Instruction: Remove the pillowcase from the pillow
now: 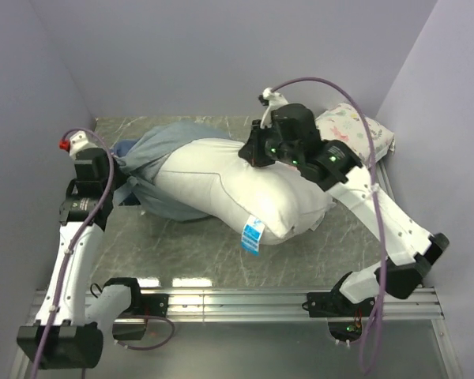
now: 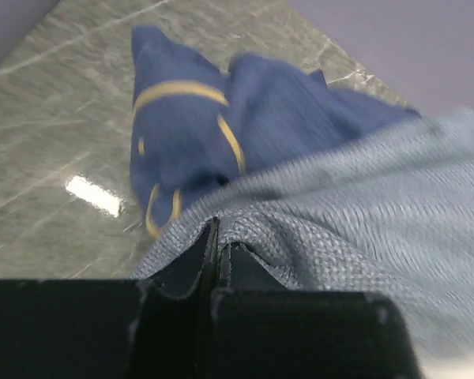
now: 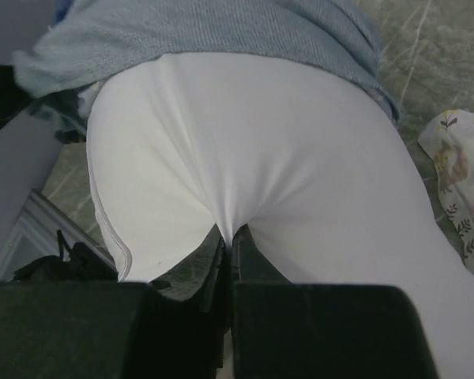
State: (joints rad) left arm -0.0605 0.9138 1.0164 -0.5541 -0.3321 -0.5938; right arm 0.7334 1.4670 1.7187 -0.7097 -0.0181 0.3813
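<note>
The white pillow (image 1: pixel 245 193) is held up over the middle of the table, most of it bare, with a blue-and-white tag (image 1: pixel 252 234) at its near edge. The pillowcase (image 1: pixel 154 154) is turned inside out, grey-blue, bunched over the pillow's left end. In the left wrist view its navy outer side with yellowish lines (image 2: pixel 197 134) trails onto the table. My left gripper (image 2: pixel 219 241) is shut on a fold of the grey-blue pillowcase (image 2: pixel 340 213). My right gripper (image 3: pixel 229 237) is shut, pinching a tuck of the white pillow (image 3: pixel 261 150) at its far right part.
A smaller cream pillow with a floral print (image 1: pixel 355 130) lies at the back right corner, behind the right arm. Lilac walls close in the table at left, back and right. A metal rail (image 1: pixel 237 298) runs along the near edge.
</note>
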